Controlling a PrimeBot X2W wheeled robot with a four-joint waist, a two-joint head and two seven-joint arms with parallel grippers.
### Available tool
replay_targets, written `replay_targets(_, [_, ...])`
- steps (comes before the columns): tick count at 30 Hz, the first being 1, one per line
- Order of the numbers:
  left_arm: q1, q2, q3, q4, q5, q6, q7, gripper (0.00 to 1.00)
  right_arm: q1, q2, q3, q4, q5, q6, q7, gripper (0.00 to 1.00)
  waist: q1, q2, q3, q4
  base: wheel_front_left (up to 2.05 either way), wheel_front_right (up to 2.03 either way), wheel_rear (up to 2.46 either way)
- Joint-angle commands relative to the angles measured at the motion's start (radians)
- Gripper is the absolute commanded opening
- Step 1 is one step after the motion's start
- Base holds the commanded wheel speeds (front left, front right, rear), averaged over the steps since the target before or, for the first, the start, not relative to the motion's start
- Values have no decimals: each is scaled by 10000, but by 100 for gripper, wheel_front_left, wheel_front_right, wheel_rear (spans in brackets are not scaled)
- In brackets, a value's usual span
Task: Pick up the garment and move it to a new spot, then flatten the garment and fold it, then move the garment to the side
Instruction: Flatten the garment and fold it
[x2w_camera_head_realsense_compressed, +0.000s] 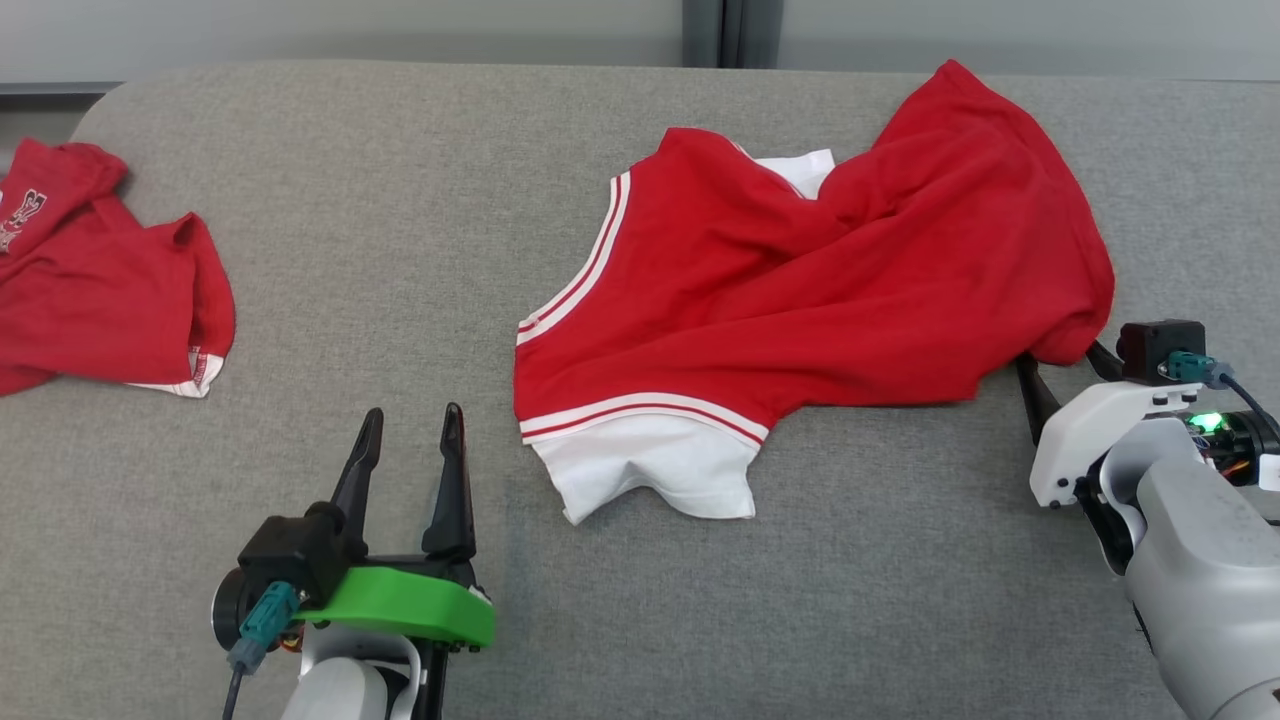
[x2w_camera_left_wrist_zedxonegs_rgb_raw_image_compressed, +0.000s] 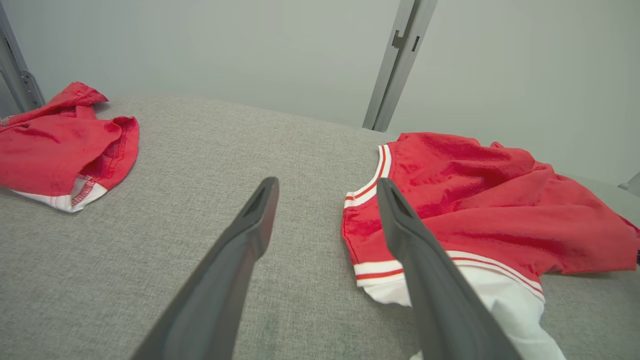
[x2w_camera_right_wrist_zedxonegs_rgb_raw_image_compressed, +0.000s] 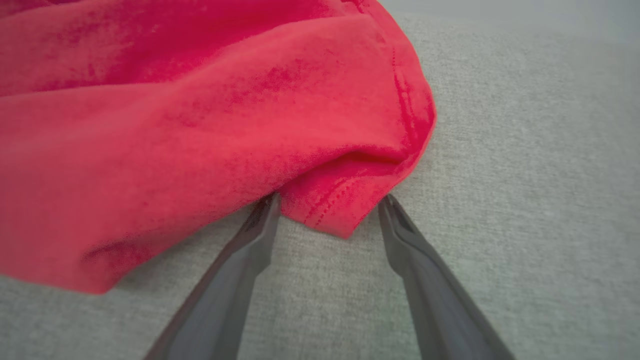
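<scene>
Right tool (x2w_camera_right_wrist_zedxonegs_rgb_raw_image_compressed: 330, 200) stands wide open at the near right corner of the red garment (x2w_camera_head_realsense_compressed: 800, 270), its two dark fingers (x2w_camera_right_wrist_zedxonegs_rgb_raw_image_compressed: 250, 240) low on the counter (x2w_camera_head_realsense_compressed: 400, 200) either side of a stitched hem corner, gripping nothing. In the head view the pale right forearm reaches in from the lower right, angled up and to the left, the fingertips just under the cloth's edge. The garment lies crumpled on the middle and right of the grey counter, red with white striped trim and a white panel at its near edge. Left tool (x2w_camera_head_realsense_compressed: 412, 415), also fully open and empty, rises from the lower left with its fingers pointing away from the robot over bare counter, just left of that white panel. A second red garment (x2w_camera_head_realsense_compressed: 90, 290) lies bunched at the counter's far left edge, well apart.
</scene>
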Motion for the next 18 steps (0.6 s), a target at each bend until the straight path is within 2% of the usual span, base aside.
replay_targets(1, [-138, 28, 70, -15, 97, -18, -8, 100, -182, -12, -20, 162, 68, -15, -25, 83, 0, 0, 227, 232, 0, 0, 0])
replay_targets(2, [-146, 28, 93, -21, 100, -11, -8, 100, -270, -13, 7, 222, 37, -15, -88, 46, 0, 0, 243, 247, 0, 0, 0])
replay_targets(3, [-153, 28, 115, -32, 98, -5, -8, 100, -371, 20, 34, 280, 42, -15, -164, 32, 0, 0, 258, 254, 0, 0, 0])
replay_targets(4, [-149, 28, 140, -39, 94, 9, -8, 100, -432, 51, 71, 311, 54, -15, -216, 2, 0, 0, 264, 242, 0, 0, 0])
replay_targets(10, [-40, 28, 282, -39, 43, 42, -8, 100, -634, 106, 661, -93, -1, -15, -497, 0, 0, 0, 129, -166, 0, 0, 0])
replay_targets(15, [175, 28, 340, -17, -42, 79, -8, 100, -92, 16, 1535, -1311, 358, -15, -540, 0, 0, 0, -169, -870, 0, 0, 0])
replay_targets(18, [270, 29, 363, 1, -82, 108, -8, 100, 289, -338, 2025, -2371, 772, -15, -464, 0, 0, 0, -349, -1314, 0, 0, 0])
